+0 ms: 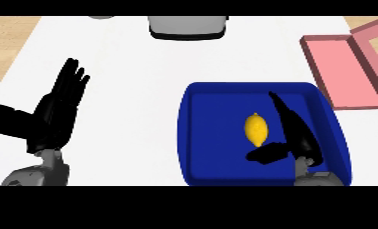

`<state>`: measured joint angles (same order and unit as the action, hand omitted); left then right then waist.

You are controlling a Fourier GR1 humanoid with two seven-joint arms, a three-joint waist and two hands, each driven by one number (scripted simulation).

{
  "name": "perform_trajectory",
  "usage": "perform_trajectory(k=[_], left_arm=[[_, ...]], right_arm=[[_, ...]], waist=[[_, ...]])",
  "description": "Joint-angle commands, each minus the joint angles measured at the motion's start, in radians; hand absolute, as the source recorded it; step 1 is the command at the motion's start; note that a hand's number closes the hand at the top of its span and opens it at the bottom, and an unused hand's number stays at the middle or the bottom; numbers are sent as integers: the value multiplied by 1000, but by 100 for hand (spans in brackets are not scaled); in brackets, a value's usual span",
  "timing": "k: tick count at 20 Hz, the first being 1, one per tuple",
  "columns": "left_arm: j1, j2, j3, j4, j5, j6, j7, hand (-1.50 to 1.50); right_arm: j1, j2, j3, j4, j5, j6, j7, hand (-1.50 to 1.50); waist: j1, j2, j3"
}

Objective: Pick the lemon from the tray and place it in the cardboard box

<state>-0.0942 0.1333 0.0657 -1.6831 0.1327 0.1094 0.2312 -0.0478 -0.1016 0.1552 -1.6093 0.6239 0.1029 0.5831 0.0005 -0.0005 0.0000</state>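
A yellow lemon (256,128) lies in the middle of the blue tray (214,98) at the lower right. My right hand (295,128) hovers over the tray just right of the lemon, fingers straight and pointing away, thumb (267,153) stretched below the fruit; it is open and does not hold the lemon. The pink cardboard box (343,70) stands open at the right edge, beyond the tray. At the left my left hand (59,105) rests open, fingers up.
A grey appliance with a dark base (187,27) stands at the counter's far edge in the middle. A small grey object (102,17) peeks in at the top left. Wood flooring shows beyond the white counter's left side.
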Motion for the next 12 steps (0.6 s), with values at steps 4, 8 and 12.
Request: perform_trajectory(k=[4,8,12], left_arm=[[-1,-4,40,84,12,-48,-84,0],[28,-19,-10,-55,-17,-9,39,0],[61,-24,-2,-123,-11,-13,57,0]], right_arm=[[-24,18,-9,21,22,21,18,-150],[-108,84,23,163,102,-75,-6,-150],[-2,22,-1,81,57,-3,-57,-150]], waist=[[-1,0,0],[4,0,0],[1,-1,0]])
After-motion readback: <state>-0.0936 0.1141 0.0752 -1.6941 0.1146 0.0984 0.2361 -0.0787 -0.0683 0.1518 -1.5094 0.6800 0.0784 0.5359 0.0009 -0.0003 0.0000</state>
